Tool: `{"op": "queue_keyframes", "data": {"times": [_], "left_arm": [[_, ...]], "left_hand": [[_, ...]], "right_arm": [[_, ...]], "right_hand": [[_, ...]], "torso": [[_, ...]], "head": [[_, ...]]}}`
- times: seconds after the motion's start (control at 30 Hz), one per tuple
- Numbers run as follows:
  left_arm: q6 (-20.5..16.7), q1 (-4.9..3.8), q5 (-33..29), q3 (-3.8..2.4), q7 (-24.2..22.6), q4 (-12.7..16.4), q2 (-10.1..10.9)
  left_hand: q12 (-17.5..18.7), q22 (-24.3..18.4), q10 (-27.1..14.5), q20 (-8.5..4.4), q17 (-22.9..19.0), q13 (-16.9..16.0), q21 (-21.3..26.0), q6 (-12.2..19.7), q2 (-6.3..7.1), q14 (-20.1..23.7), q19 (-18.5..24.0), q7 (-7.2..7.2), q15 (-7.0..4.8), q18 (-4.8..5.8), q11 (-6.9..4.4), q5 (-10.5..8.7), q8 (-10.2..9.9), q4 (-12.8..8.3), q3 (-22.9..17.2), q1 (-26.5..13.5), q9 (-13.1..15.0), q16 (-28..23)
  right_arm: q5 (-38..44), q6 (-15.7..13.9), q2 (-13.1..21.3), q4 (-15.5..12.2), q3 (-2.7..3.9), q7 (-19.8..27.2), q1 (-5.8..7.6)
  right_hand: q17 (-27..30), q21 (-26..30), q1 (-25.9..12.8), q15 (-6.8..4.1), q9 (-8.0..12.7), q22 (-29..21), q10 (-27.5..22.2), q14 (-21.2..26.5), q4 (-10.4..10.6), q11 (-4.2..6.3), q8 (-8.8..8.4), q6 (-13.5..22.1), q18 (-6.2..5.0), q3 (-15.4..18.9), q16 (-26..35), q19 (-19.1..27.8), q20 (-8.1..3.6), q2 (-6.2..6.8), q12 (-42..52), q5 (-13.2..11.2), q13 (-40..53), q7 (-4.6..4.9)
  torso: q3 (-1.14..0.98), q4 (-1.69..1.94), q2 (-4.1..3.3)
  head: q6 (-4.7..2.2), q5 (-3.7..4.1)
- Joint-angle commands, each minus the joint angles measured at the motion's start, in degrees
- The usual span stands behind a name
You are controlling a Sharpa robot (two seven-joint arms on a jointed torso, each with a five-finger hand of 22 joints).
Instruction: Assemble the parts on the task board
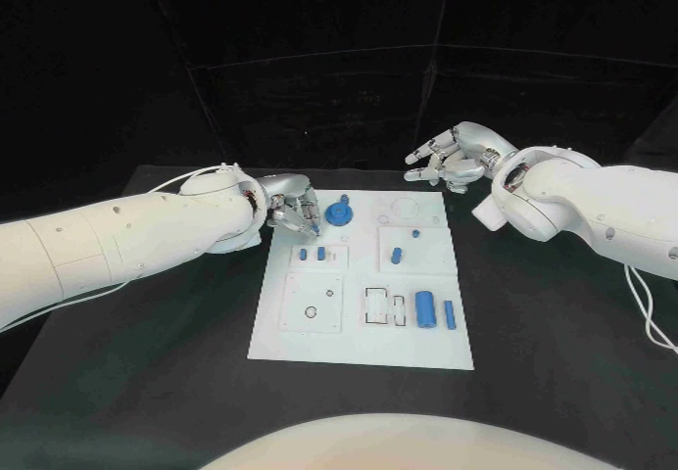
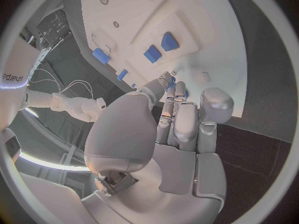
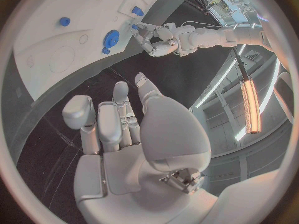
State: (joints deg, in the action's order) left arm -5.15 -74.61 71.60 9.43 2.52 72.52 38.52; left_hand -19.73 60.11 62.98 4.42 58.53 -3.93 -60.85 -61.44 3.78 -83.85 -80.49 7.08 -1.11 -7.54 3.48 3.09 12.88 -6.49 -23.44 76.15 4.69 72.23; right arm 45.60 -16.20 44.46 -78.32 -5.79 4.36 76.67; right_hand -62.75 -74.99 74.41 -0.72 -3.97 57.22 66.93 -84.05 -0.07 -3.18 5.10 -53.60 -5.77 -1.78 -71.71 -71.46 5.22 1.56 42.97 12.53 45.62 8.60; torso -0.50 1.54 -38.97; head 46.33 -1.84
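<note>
Left hand [image 1: 293,212] sits at the far-left corner of the task board [image 1: 283,338], fingers curled down above the board; can't tell if it grips anything. Just beside its fingertips, a round blue part [image 1: 338,212] on the board. Further out from that hand, small blue parts [image 1: 320,254] in a recess, then a blue cylinder [image 1: 424,309] near the board's near-right. Right hand [image 1: 455,155] hangs above the table past the board's far-right corner, fingers spread, holding nothing, well apart from all parts.
</note>
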Motion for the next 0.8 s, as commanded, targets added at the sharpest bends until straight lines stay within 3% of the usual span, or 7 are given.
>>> {"op": "queue_keyframes", "data": {"times": [0.03,0.3,0.8], "left_arm": [[1.9,-0.08,-0.9,-0.05,0.5,0.3,0.5],[2.2,-0.04,-0.9,-0.03,0.6,0.0,0.7],[2.1,0.19,-1.0,0.02,0.5,-2.3,-1.4]], "left_hand": [[0.2,0.1,0.3,-0.01,-0.1,0.1,-0.3,-0.5,0.18,-1.2,-0.4,0.01,-0.27,0.86,-0.05,-0.22,-0.3,-0.1,-0.2,-0.3,-0.1,0.4],[0.2,0.1,0.3,-0.01,-0.1,0.1,-0.4,-0.6,0.21,-1.2,-0.4,0.00,-0.28,0.87,-0.06,-0.22,-0.3,-0.1,-0.2,-0.3,-0.1,0.4],[0.4,0.0,0.5,-0.03,-0.2,0.1,-0.2,-0.6,0.29,-1.2,-0.4,0.00,-0.29,0.82,-0.07,-0.22,-0.4,-0.1,-0.2,-0.4,-0.1,0.4]], "right_arm": [[-0.2,0.4,0.0,0.0,0.03,0.2,0.10],[-0.2,0.5,0.0,0.1,0.03,0.2,0.10],[-0.2,0.6,-0.3,0.1,0.02,0.3,0.10]], "right_hand": [[-0.1,0.3,0.3,-0.51,-0.1,0.1,0.1,-0.7,0.3,0.04,0.26,-0.2,-0.75,-0.1,0.2,0.0,-0.11,-0.40,0.0,0.2,0.1,-0.19],[-0.1,0.3,0.3,-0.51,-0.1,0.1,0.1,-0.7,0.3,0.04,0.26,-0.2,-0.75,-0.1,0.2,0.0,-0.11,-0.40,0.0,0.2,0.1,-0.19],[-0.1,0.3,0.3,-0.51,-0.1,0.1,0.1,-0.7,0.3,0.04,0.26,-0.2,-0.75,-0.1,0.2,0.0,-0.11,-0.40,0.0,0.2,0.1,-0.19]], "torso": [[0.03,-0.16,-0.08],[-0.02,-0.20,-0.10],[-0.11,-0.21,-0.08]], "head": [[-0.05,-0.08],[-0.08,-0.21],[0.03,-0.29]]}}
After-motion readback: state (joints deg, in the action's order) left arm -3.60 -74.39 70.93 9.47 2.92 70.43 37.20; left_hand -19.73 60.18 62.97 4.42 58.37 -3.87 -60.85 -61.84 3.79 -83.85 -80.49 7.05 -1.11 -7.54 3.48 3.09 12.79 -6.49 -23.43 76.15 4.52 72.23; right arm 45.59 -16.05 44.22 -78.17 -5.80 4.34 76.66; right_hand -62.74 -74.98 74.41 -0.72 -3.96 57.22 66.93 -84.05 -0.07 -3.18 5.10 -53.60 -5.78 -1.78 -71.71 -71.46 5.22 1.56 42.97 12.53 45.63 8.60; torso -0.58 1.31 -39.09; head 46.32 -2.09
